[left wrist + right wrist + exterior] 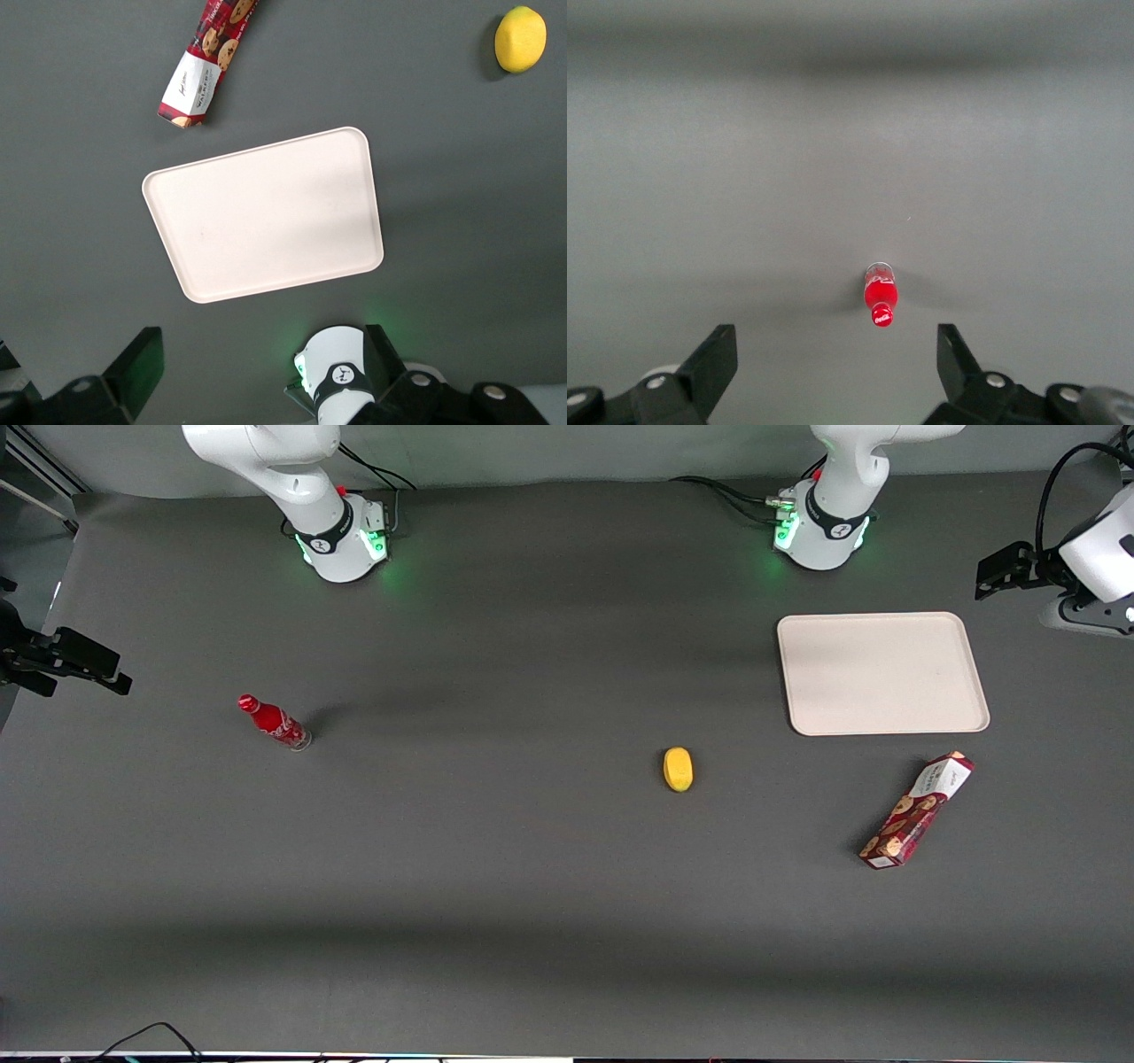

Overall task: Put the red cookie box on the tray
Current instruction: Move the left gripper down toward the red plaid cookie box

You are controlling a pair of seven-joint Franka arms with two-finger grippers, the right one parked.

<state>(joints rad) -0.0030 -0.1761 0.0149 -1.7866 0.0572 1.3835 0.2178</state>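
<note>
The red cookie box (917, 810) (205, 62) lies flat on the dark table, its white label end pointing toward the tray. It is nearer the front camera than the cream tray (881, 673) (266, 212), a short gap apart from it. The tray lies flat with nothing on it. The left arm's gripper (1005, 571) (261, 367) hangs high at the working arm's end of the table, beside the tray and well away from the box. It is open, with nothing held between its black fingers (140, 365).
A yellow lemon-like object (678, 769) (520, 38) lies near the table's middle. A small red bottle (273, 722) (880, 297) lies toward the parked arm's end. The working arm's white base (819, 531) (341, 376) stands close to the tray.
</note>
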